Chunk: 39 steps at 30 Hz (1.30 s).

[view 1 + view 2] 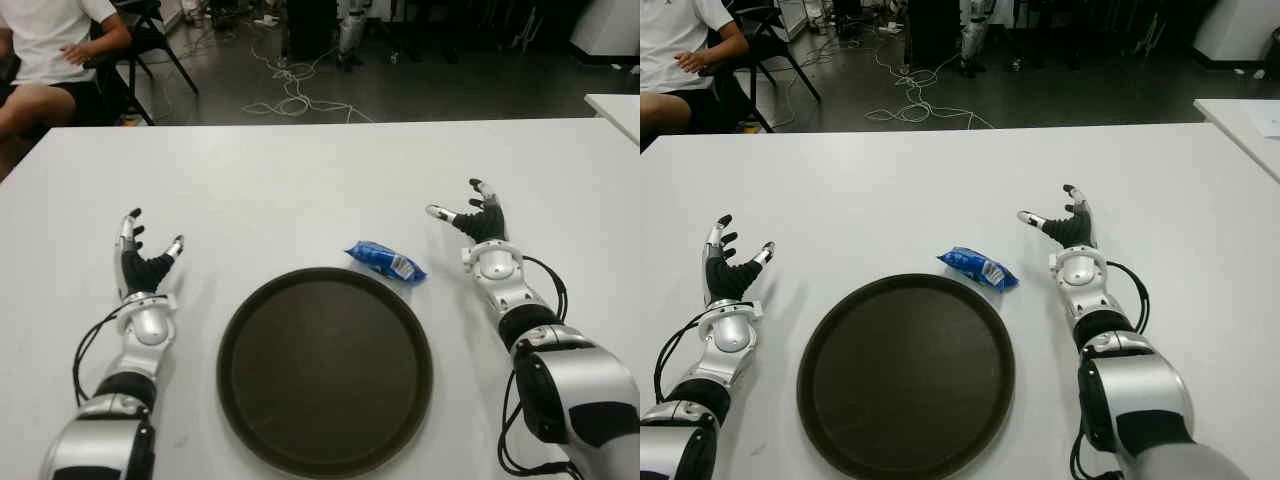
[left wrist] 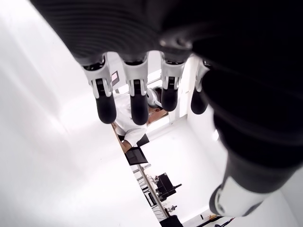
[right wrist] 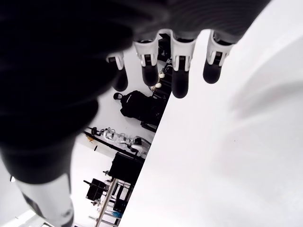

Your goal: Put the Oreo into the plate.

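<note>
Spreading its fingers wide and holding nothing, our left hand (image 1: 140,262) sat over the white table (image 1: 300,180), left of the plate (image 1: 325,368). We saw that round dark plate lying bare near the table's front edge. Just beyond its far right rim lay the Oreo (image 1: 386,261), a blue packet on the tabletop, apart from both hands. Right of the packet, our right hand (image 1: 478,220) was likewise splayed and held nothing.
</note>
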### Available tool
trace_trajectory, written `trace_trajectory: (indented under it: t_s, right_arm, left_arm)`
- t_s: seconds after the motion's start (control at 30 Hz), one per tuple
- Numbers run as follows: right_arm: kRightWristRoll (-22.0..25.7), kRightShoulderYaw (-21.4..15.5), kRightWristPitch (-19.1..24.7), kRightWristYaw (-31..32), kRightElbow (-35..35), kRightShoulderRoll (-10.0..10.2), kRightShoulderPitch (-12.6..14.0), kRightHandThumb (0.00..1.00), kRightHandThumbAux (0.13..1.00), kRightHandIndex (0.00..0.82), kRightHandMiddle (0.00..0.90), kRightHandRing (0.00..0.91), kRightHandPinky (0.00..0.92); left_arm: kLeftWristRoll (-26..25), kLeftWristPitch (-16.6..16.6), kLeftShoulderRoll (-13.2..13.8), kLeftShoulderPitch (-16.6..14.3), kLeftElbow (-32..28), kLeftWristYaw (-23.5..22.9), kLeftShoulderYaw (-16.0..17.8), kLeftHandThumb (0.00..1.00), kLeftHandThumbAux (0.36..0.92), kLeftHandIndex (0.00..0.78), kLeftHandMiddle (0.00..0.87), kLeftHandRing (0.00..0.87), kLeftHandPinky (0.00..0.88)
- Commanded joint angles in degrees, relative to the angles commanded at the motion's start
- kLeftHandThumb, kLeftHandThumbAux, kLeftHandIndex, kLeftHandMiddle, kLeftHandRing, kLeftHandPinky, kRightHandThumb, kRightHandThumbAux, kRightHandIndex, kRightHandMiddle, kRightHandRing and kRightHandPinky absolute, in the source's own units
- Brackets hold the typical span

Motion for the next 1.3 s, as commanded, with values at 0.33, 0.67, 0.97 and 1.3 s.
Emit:
trace_trajectory:
  t_s: [0.33, 0.67, 0.97, 1.3]
  right_arm:
    - [0.2, -0.1, -0.5, 0.4, 0.0, -0.1, 0.1, 0.0, 0.765, 0.128, 0.089, 0.107, 0.088]
    - [-0.1, 0.1, -0.5, 0.8, -0.1, -0.1, 0.1, 0.0, 0.749, 0.141, 0.087, 0.105, 0.085]
    - [0.0, 0.1, 0.0, 0.9, -0.1, -0.1, 0.0, 0.0, 0.748, 0.127, 0.087, 0.099, 0.084]
    - [0.0, 0.1, -0.4, 1.2, -0.2, -0.1, 0.1, 0.0, 0.734, 0.132, 0.085, 0.103, 0.093]
  left_arm:
    - [0.1, 0.0, 0.0, -0.1, 0.0, 0.3, -0.1, 0.286, 0.766, 0.126, 0.1, 0.119, 0.168]
    - [0.0, -0.4, 0.0, 0.0, 0.0, 0.3, 0.0, 0.285, 0.769, 0.134, 0.107, 0.129, 0.191]
    - [0.0, 0.1, -0.1, -0.1, 0.0, 0.1, 0.0, 0.29, 0.768, 0.123, 0.105, 0.123, 0.179]
    - [0.0, 0.6, 0.0, -0.3, 0.2, 0.2, 0.0, 0.29, 0.762, 0.12, 0.105, 0.122, 0.169]
